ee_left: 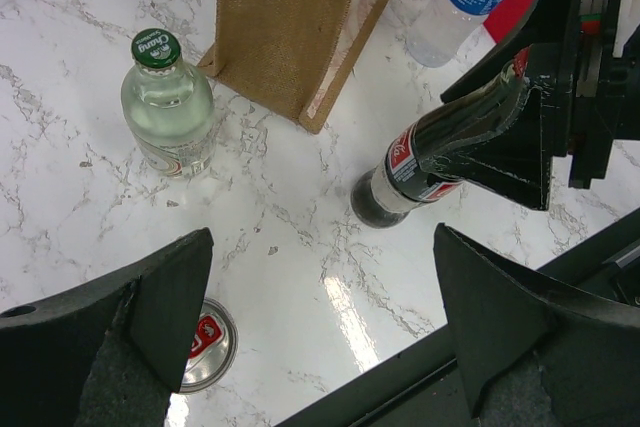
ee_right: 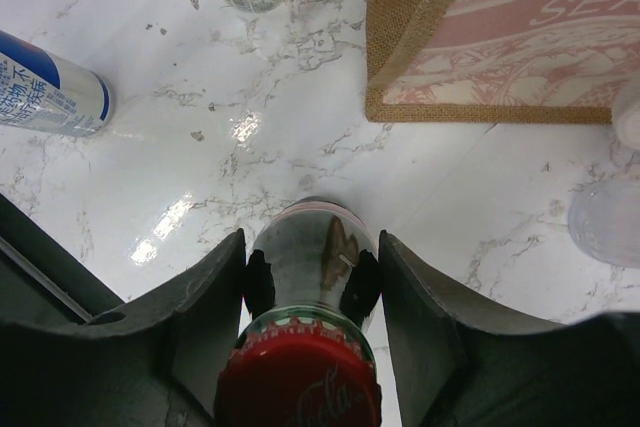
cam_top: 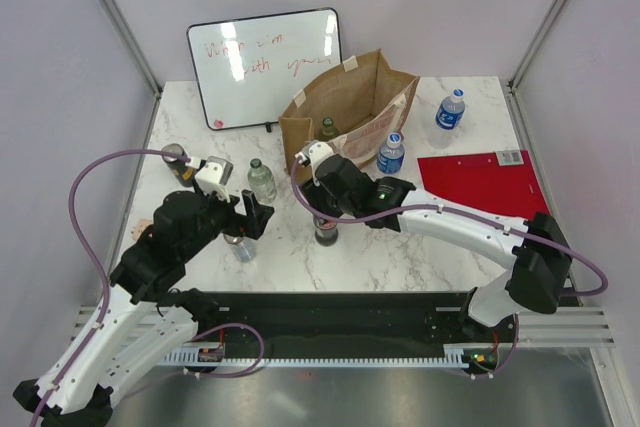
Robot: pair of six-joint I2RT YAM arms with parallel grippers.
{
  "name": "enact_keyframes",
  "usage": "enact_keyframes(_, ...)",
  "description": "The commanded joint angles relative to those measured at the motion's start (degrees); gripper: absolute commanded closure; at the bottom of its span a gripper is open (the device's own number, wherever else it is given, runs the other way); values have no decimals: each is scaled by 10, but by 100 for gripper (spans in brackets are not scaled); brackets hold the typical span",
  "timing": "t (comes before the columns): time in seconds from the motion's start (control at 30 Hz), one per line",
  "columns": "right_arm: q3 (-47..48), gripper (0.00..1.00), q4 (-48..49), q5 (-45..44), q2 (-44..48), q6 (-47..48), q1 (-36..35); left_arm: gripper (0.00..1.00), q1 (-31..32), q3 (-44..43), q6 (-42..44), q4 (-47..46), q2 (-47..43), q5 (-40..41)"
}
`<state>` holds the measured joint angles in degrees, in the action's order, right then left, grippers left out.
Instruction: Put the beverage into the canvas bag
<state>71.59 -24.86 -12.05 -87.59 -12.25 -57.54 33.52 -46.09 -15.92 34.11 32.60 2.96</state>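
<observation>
My right claw (ee_right: 310, 259) is clamped on the cola bottle (ee_right: 300, 377), pads pressed against both sides of its dark glass just below the red cap. The bottle stands tilted on the marble in front of the canvas bag (cam_top: 345, 107), near the bag's front corner but not touching it. The bag itself is upright and open at the top, with a green-capped bottle (cam_top: 328, 127) showing inside. My left claw (ee_left: 322, 237) is spread wide and holds nothing; it hangs over a silver can (ee_left: 205, 342) to the front left of the bag. A clear glass bottle (ee_left: 168, 102) stands just left of the bag, and a blue-labelled water bottle (cam_top: 390, 152) just beside its right front.
</observation>
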Motion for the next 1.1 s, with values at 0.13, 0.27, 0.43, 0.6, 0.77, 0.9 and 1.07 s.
enact_keyframes(0.13,78,100,18,-36,60,17,1,2,1,2,21,-26,5,5)
enact_keyframes(0.27,126,100,-11,-37,60,27,1,2,1,2,21,-24,5,6)
enact_keyframes(0.43,241,100,-70,-42,42,57,1,2,1,2,21,-23,4,6)
enact_keyframes(0.6,367,100,-120,-50,6,78,2,2,1,3,21,-23,4,6)
enact_keyframes(0.77,477,100,-141,-69,-28,109,5,2,1,2,21,-24,4,4)
enact_keyframes(0.9,574,100,-138,-92,-51,144,10,2,1,3,21,-24,4,1)
enact_keyframes(1.07,641,100,-137,-105,-89,164,31,2,1,2,21,-23,3,-1)
